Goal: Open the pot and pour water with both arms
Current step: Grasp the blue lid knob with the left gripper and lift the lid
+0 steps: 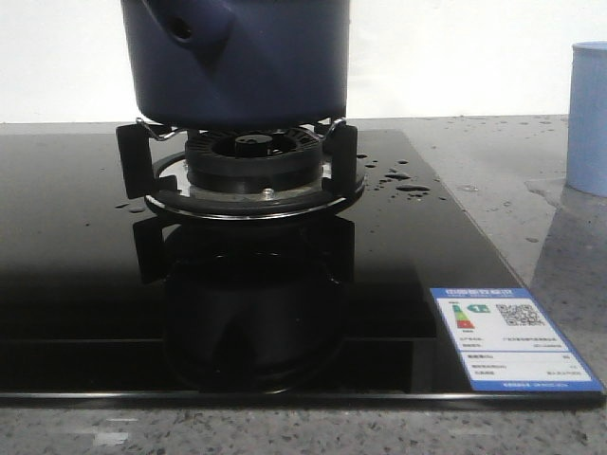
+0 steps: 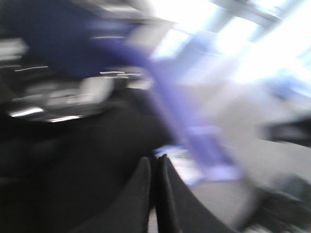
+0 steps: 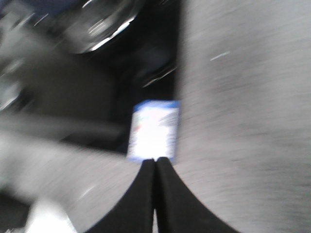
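front view first: the pot (image 1: pixel 237 62) sat on the burner stand (image 1: pixel 248 175) of the black glass hob (image 1: pixel 76 284), dark navy, its upper part cut off by the top of the frame, the stubby handle socket (image 1: pixel 182 28) with its hole turned toward the camera and a little to the left. the water (image 1: pixel 403 180) showed as glossy drops and a small puddle on the glass just right of the burner, with more specks trailing onto the grey worktop (image 1: pixel 493 190). a pale blue cup (image 1: pixel 590 118) stood on that worktop at the far right, well apart from the pot. an energy label (image 1: pixel 512 339) lay stuck on the hob's near right corner. no arm showed in this view.

left wrist view, and it was badly smeared: the left tool (image 2: pixel 156 194) had its two dark fingers (image 2: pixel 136 204) pressed together, tips touching, nothing between them. a dark blue mass ahead looked like the pot (image 2: pixel 58 34), above the black hob (image 2: pixel 73 160); the rest was too blurred to tell.

right wrist view, blurred as well: the right tool (image 3: pixel 155 194) was pinched closed too, fingers (image 3: pixel 138 204) meeting along a thin seam, holding nothing. just beyond the tips lay the energy label (image 3: pixel 153 130) at the edge of the hob (image 3: pixel 146 58), with the grey worktop (image 3: pixel 243 121) beside it.
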Available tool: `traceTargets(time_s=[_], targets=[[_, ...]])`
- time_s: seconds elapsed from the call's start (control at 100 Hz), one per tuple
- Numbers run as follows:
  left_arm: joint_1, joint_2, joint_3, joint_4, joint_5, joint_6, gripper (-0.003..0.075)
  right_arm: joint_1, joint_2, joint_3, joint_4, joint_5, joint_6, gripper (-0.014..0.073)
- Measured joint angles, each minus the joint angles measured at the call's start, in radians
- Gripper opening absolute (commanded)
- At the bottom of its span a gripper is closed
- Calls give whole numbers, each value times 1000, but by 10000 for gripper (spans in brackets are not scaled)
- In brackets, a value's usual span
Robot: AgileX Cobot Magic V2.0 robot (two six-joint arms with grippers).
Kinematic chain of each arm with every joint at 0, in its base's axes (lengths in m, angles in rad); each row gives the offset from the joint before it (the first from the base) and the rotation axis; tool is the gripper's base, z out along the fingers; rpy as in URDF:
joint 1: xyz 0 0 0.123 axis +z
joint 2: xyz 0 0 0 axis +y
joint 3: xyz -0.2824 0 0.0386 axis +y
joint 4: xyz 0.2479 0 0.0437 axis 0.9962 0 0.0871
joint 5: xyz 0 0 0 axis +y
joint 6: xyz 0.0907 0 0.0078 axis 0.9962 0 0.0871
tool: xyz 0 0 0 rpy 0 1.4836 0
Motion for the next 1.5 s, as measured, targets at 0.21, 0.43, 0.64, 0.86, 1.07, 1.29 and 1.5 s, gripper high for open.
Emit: traceTargets(time_s=[0.21,0.43,0.64,0.86,1.07,1.29,1.5], targets=[[0,167,-100,-260,163,337,-18,0,24,-14,437,4,-577,-74],[-82,283,-214,-269,161,677,173,0,24,-17,542,-117,-868,46],[-175,385,-315,-176,80,777,550,0,24,-17,550,-201,-933,664],[-206,490,-405,-146,-45,805,514,0,24,-17,552,-246,-942,654],[-194,629,-513,-171,-44,921,514,0,24,-17,552,-285,-944,654],[-84,780,-627,-236,53,960,514,0,24,-17,549,-300,-944,654],[-33,903,-682,-247,61,1002,529,0,24,-17,537,-302,-944,654]])
